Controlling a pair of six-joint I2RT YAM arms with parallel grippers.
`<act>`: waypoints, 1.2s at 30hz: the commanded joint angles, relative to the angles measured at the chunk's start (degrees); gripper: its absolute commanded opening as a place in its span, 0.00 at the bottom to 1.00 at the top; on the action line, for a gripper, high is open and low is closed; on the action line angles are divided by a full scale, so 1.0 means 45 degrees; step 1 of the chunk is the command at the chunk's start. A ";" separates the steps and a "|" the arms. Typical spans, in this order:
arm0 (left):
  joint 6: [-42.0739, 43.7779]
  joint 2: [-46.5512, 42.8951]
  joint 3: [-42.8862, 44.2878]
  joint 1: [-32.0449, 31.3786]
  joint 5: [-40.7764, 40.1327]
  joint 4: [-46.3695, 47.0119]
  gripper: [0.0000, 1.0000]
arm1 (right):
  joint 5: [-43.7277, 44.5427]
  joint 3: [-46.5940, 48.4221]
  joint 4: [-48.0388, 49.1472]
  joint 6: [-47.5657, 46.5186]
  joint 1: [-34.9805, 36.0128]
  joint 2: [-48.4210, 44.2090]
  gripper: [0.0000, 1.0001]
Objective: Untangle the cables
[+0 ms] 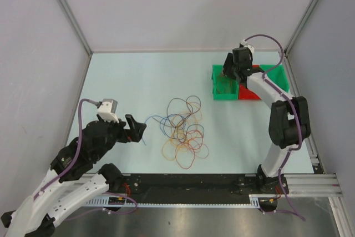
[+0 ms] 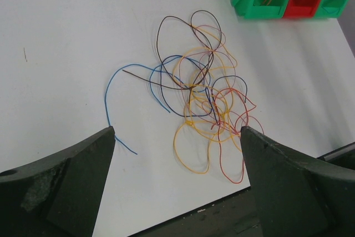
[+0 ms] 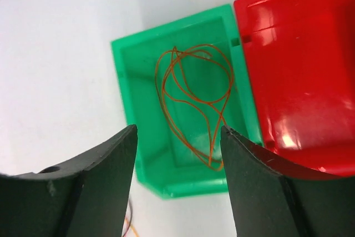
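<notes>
cables [image 1: 183,131] lie tangled mid-table; one orange cable [image 3: 158,79] rests loose in the green bin [image 3: 125,54] beneath the right gripper [image 3: 177,130], jaws apart, empty. best to rise straight without snagging its loops; the left gripper [image 2: 177,130], jaws spread wide, waits beside the tangle

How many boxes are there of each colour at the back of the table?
Green boxes: 2
Red boxes: 1
Total: 3 boxes
</notes>
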 commanded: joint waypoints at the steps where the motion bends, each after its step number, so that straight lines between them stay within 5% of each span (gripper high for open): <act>1: 0.0178 0.0158 -0.0069 0.0093 0.0001 0.0296 1.00 | 0.0640 0.0785 -0.1571 -0.0075 0.0019 -0.2262 0.66; 13: -0.0404 0.2598 -0.0634 0.0035 0.2418 0.1641 0.95 | 0.1362 -0.2806 -0.2981 0.0354 0.2148 -0.6698 0.71; 21: -0.2028 0.4727 -0.1085 -0.1329 0.2541 0.3516 0.87 | 0.0640 -0.5737 -0.2826 0.2033 0.3495 -0.9043 0.96; 36: -0.4665 0.8693 -0.1064 -0.3617 0.2247 0.4865 0.67 | 0.0874 -0.7360 -0.2982 0.1957 0.4493 -1.0626 0.95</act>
